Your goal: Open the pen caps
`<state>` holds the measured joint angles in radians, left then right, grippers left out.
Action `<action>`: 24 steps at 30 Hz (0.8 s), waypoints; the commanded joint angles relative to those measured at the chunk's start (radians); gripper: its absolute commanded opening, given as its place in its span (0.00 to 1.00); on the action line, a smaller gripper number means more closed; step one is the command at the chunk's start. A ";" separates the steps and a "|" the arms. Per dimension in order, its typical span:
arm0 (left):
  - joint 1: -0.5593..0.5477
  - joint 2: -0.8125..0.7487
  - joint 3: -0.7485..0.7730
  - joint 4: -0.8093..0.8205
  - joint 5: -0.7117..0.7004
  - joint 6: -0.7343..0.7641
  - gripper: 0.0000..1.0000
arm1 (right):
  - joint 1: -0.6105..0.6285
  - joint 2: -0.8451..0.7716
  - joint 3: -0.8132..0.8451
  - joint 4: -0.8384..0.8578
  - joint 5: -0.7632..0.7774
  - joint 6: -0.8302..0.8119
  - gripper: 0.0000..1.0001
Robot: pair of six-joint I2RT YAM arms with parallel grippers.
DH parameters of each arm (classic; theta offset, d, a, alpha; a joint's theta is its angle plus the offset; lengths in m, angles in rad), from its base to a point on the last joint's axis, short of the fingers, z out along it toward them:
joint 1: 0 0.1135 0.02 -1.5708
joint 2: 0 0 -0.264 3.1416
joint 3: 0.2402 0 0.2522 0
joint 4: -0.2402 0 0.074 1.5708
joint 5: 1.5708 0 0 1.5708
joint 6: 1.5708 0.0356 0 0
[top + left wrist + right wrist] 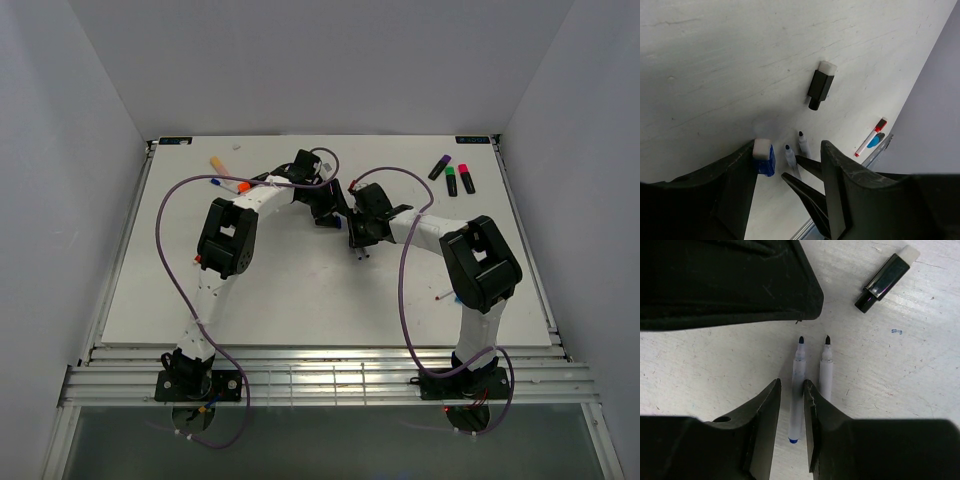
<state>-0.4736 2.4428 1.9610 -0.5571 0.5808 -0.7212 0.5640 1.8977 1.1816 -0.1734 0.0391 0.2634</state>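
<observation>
While two pens [825, 372] lie uncapped beside the black cap [886, 276], highlighters [452, 178] sit capped; left gripper [790, 150] gapes wide, right gripper [791, 387] sits narrow, perhaps gripping one.

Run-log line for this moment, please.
left gripper: open, blue cap beside one finger | right gripper: astride uncapped blue pen, grip unclear | black-tipped pen: uncapped, alongside
</observation>
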 commanded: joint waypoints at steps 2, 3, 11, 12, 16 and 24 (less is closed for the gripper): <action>-0.007 -0.013 -0.010 -0.101 -0.075 -0.015 0.63 | -0.003 0.003 -0.023 -0.009 -0.011 0.025 0.32; -0.007 -0.010 -0.008 -0.105 -0.072 -0.021 0.63 | -0.004 -0.005 -0.027 -0.008 -0.016 0.026 0.33; -0.007 0.035 0.024 -0.107 -0.019 -0.035 0.63 | -0.003 -0.037 -0.025 0.006 -0.028 0.048 0.40; -0.007 0.038 0.022 -0.109 -0.022 -0.035 0.63 | -0.004 -0.043 -0.022 0.005 -0.028 0.050 0.40; -0.007 0.042 0.022 -0.106 -0.015 -0.038 0.63 | -0.004 -0.066 -0.022 0.021 -0.019 0.060 0.40; 0.000 0.021 0.010 -0.095 -0.024 -0.027 0.64 | -0.003 -0.135 -0.048 0.028 0.013 0.076 0.41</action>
<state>-0.4744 2.4508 1.9785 -0.6144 0.6041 -0.7685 0.5629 1.8420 1.1538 -0.1570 0.0292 0.3260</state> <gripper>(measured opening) 0.634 0.407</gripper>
